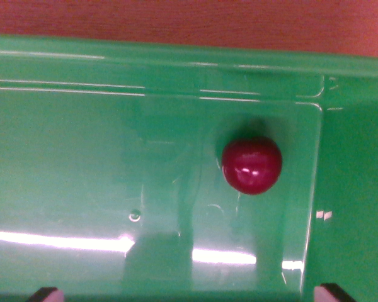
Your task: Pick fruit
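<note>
Inside a green plastic bin (82, 157), toward the wrist view's right of its floor, a dark red, glossy round fruit (252, 165) is sitting on its own; it looks like a cherry or a small plum, though the blur is keeping that uncertain. The fruit is resting on the bin's flat bottom, near the bin's far wall and near the side wall on the wrist view's right, touching neither. Bright streaks of light are reflecting across the bin floor below the fruit, and a small highlight is shining on the fruit's skin. Beyond the bin's far rim, a reddish-brown wooden desk (189, 19) is showing along the top edge. At the bottom edge, two dark fingertips (45, 294) of the end effector (189, 294) are peeking into view, one at each corner, standing wide apart and gripping nothing, with the fruit lying well ahead of them and closer to the one on the wrist view's right.
</note>
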Controlling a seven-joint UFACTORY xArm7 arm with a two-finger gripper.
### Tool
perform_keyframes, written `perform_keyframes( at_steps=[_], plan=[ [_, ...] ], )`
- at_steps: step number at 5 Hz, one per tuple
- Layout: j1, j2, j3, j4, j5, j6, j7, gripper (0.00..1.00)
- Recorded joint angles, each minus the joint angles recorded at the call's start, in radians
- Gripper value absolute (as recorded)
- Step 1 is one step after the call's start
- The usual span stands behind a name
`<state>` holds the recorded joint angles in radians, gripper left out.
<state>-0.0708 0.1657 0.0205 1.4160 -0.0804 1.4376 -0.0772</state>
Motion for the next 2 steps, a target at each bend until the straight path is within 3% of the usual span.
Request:
perform_keyframes(
  at_steps=[1,2],
  plan=[
    [-0.0035,0.019,-0.004,-0.018,-0.0093,-0.043,-0.003,0.00],
    [-0.0035,0.019,-0.004,-0.018,-0.0093,-0.043,-0.003,0.00]
  ],
)
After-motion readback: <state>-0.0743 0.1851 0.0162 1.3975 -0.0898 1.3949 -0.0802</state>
